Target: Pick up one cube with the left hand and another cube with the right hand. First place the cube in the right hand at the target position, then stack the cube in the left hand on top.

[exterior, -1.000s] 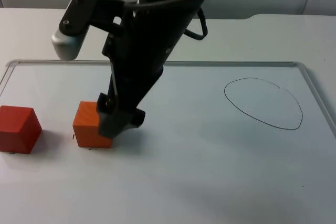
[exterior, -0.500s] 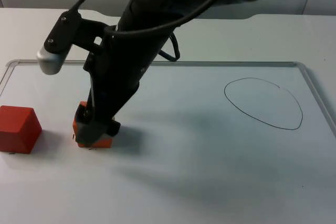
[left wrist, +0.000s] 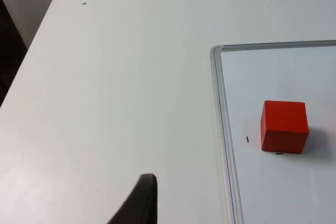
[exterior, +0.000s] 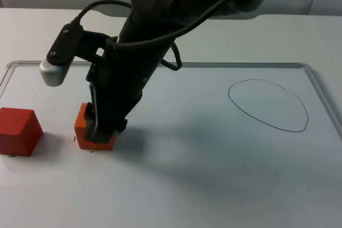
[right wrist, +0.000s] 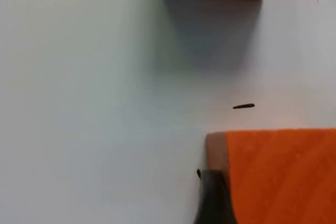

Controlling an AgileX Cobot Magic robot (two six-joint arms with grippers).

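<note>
The white table (exterior: 43, 30) spans the frame, and on it lies a whiteboard (exterior: 214, 174) with a thin metal rim, taking up most of the lower part of the top view. Across the upper middle sweeps the right arm (exterior: 160, 41), big and black, reaching down toward the lower left. At the right of the board sits a hand-drawn oval (exterior: 268, 105), the marked target, well apart from everything else.

Down at the lower left, the right gripper (exterior: 101, 126) is planted on the orange cube (exterior: 83, 132), with one finger pressed against the cube's side; in the right wrist view that black finger (right wrist: 215, 198) touches the cube's edge (right wrist: 278, 177). Whether the jaws are clamped on the cube or merely straddling it, I cannot tell. The cube sits on the board.

Just left of it, near the left edge of the frame, sits the red cube (exterior: 18, 131), apart from the orange one and untouched. The left wrist view catches it too (left wrist: 284, 126), just inside the board's rim. The left gripper's fingertip (left wrist: 142, 203) hangs over bare table outside the board, waiting; its opening cannot be judged.
</note>
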